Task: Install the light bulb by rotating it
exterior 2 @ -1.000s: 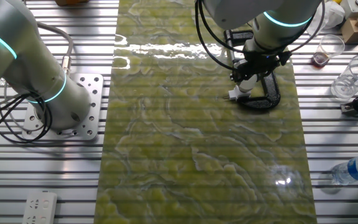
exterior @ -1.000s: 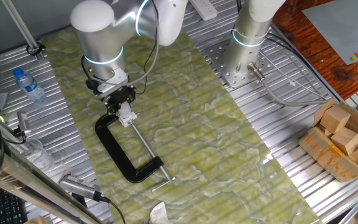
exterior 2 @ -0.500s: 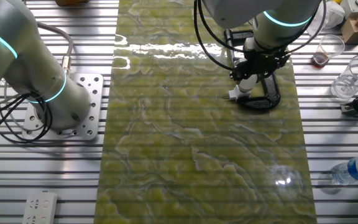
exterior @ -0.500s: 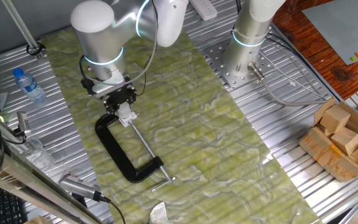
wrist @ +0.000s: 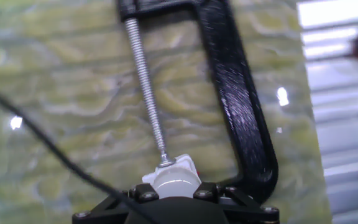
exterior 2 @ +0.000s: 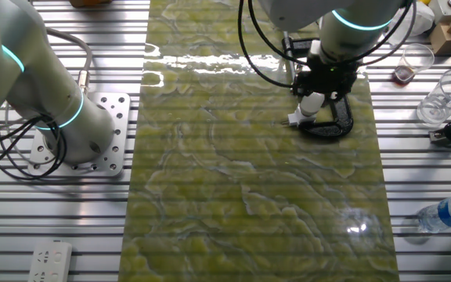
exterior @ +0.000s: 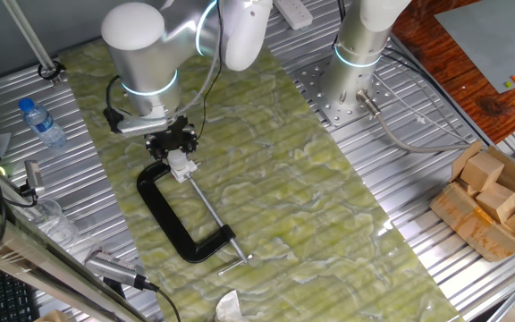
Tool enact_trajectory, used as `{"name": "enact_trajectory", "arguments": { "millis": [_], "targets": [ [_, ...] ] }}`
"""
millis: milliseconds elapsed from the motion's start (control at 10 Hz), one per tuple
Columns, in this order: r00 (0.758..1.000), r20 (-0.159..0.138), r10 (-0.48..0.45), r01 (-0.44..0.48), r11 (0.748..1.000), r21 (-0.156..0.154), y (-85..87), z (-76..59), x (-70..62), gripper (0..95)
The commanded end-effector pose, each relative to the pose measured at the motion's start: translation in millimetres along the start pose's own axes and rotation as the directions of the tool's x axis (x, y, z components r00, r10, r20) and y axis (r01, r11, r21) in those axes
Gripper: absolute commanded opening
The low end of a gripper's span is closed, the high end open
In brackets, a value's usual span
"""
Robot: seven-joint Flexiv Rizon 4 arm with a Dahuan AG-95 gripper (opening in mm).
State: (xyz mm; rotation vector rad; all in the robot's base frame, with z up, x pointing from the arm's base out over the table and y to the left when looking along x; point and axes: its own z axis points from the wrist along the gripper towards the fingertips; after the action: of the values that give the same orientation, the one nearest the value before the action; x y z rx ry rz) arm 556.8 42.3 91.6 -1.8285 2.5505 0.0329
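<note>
While it grips the small matte white round light bulb (exterior 2: 312, 103), the black two-finger gripper (exterior: 175, 148) hovers over the black metal C-clamp (exterior: 170, 217) — bulb at the screw tip (white socket beneath), on green marbled mat (exterior: 275, 179).

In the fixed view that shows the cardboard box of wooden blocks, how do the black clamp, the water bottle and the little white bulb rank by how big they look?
1. black C-clamp, clearly largest.
2. water bottle.
3. light bulb, smallest, partly hidden under the gripper.
</note>
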Motion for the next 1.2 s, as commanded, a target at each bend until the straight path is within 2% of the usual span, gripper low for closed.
{"name": "enact_trajectory", "arguments": {
  "millis": [100,300,500,700,800,900,1100,1200],
  "targets": [
    [0.944,0.005,0.33,-0.33,0.944,-0.001,0.3,-0.5,1.9,0.0],
    [0.906,0.008,0.423,-0.423,0.906,-0.005,0.4,-0.6,2.5,0.0],
    [0.827,0.027,0.562,-0.561,0.827,-0.028,1.5,0.6,3.6,0.0],
    [0.764,0.036,0.645,-0.643,0.764,-0.047,1.6,0.7,3.8,0.0],
    [0.732,0.032,0.681,-0.679,0.732,-0.046,1.6,0.7,3.9,0.0],
    [0.684,0.029,0.729,-0.728,0.685,-0.041,1.6,0.7,3.9,0.0],
    [0.635,0.026,0.772,-0.771,0.636,-0.04,1.6,0.7,3.9,0.0],
    [0.593,0.025,0.805,-0.804,0.594,-0.036,1.6,0.7,3.8,0.0]
  ]
}}
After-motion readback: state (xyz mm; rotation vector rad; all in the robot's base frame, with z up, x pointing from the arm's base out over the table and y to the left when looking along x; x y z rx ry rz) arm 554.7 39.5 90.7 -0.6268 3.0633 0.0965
